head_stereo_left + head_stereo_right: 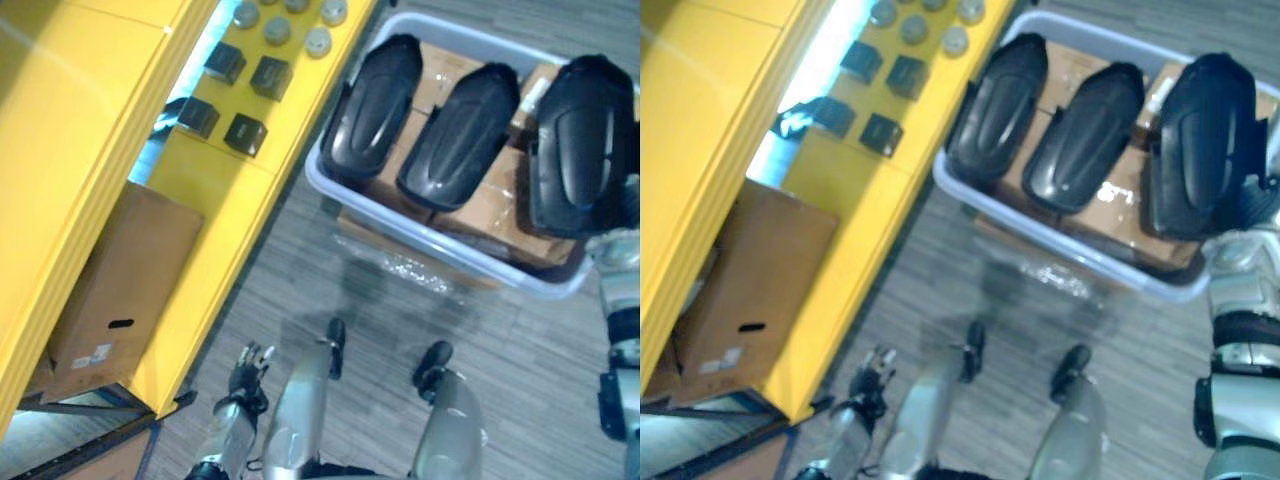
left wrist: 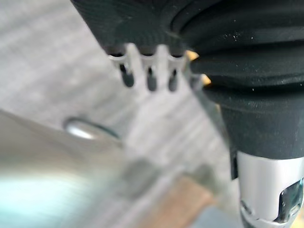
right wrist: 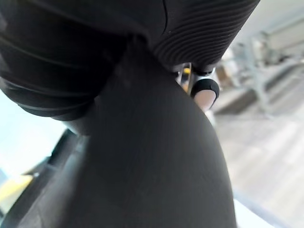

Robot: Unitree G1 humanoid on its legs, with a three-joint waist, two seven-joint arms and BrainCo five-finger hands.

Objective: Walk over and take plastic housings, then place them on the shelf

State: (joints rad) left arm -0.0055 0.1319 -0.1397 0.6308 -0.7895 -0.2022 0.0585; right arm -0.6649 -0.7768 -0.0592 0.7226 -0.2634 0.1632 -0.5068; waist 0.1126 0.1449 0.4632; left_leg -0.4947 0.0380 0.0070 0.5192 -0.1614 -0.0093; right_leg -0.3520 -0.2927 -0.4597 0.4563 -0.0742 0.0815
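Fingers [image 3: 205, 91] of my right hand [image 3: 202, 33] clasp a black housing [image 1: 580, 150] at upper right. Left hand [image 1: 248, 375] hangs loose-fingered, lower left.

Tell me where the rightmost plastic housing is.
The rightmost housing is on the right side of both eye views, at the right end of the grey bin, next to the middle housing.

Smooth black plastic housing [image 3: 156, 166], close against the right hand [image 3: 209, 33] — a dark-tipped fingertip [image 3: 205, 89] curled over its edge
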